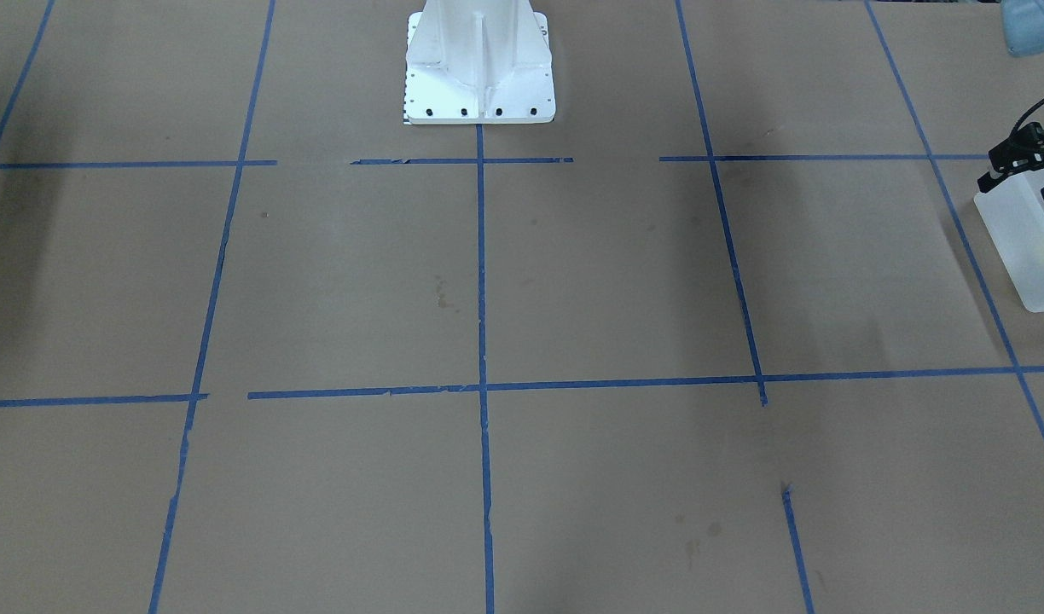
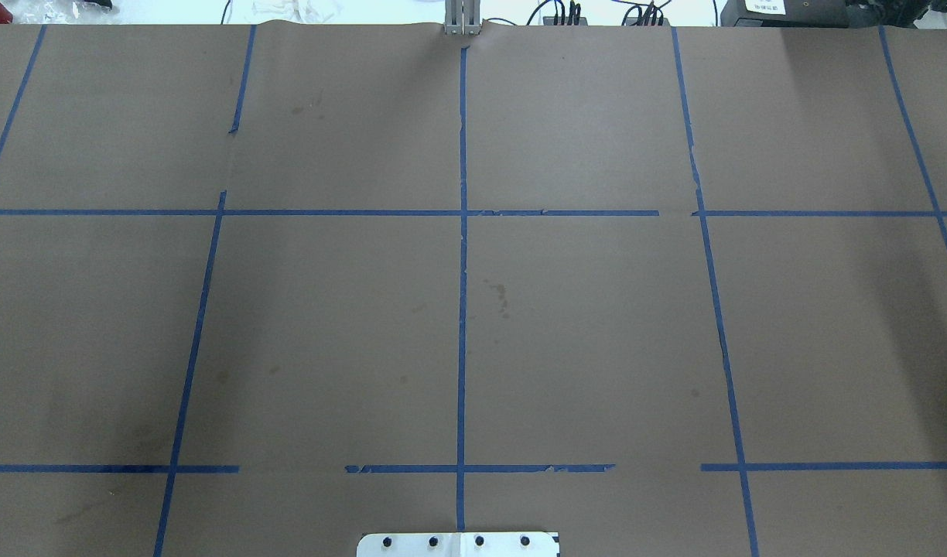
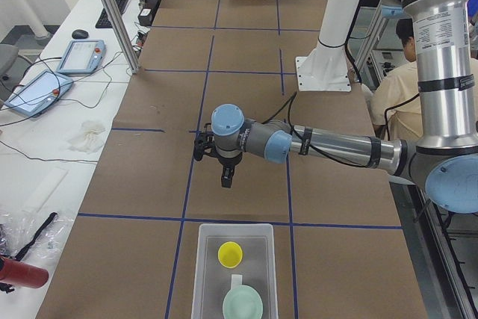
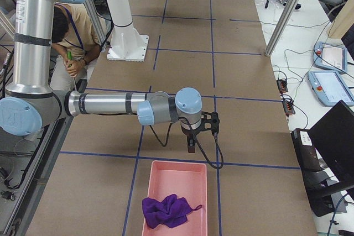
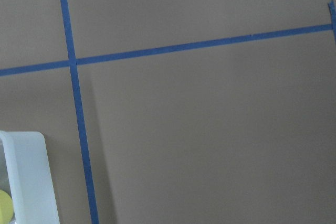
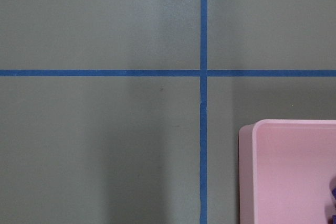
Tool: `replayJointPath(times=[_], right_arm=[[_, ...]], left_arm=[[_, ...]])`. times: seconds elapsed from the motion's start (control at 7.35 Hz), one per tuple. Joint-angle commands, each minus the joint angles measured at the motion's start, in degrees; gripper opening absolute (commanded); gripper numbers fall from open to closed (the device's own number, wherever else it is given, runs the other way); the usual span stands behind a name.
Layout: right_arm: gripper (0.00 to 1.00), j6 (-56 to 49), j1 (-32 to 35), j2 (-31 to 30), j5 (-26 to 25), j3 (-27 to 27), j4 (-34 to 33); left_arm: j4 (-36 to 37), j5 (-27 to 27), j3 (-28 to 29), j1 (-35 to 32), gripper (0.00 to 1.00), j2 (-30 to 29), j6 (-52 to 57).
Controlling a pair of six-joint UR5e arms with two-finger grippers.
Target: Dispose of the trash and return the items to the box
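Brown paper ruled with blue tape covers the table, and the overhead view shows only that, the edge of the white robot base, and some cables and equipment along the top.

From the exterior left camera, the left gripper hangs fingers-down above the paper, near the box but not over it. Its jaws stand wide open, and nothing seems to be between them. Inside the box the yellow cup stands mouth-up, with the mint bowl just beside it, also upright.

The front-facing view catches only one corner of the box and some black gripper parts above its rim.

From the exterior right camera, the right gripper hovers near the pink tray, which holds a crumpled purple cloth (jaws again wide open).

The left wrist view shows the box's rounded corner and a sliver of yellow. The right wrist view shows the tray's corner.

Both items look returned. Should either need moving, I judge them light, stiff and rather slick. It would be best to pinch one wall over the rim, since the bowl is probably too wide to span.
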Motion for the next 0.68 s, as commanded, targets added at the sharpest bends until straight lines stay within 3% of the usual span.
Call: replayJointPath(times=[0.0, 0.14, 0.54], right_arm=[[1.00, 0.01, -2.36, -0.12, -0.73, 6.07, -6.83], [1.00, -0.07, -2.55, -0.73, -0.91, 7.93, -10.09], [1.00, -3.30, -4.49, -2.93, -1.52, 7.78, -9.77]], left_arm=[[-1.01, 0.05, -0.24, -1.32, 1.00, -0.07, 0.31], [-1.19, 0.05, 0.10, -7.25, 1.00, -0.76, 1.35], [1.25, 7.68, 1.06, -8.89, 1.00, -0.60, 9.01]])
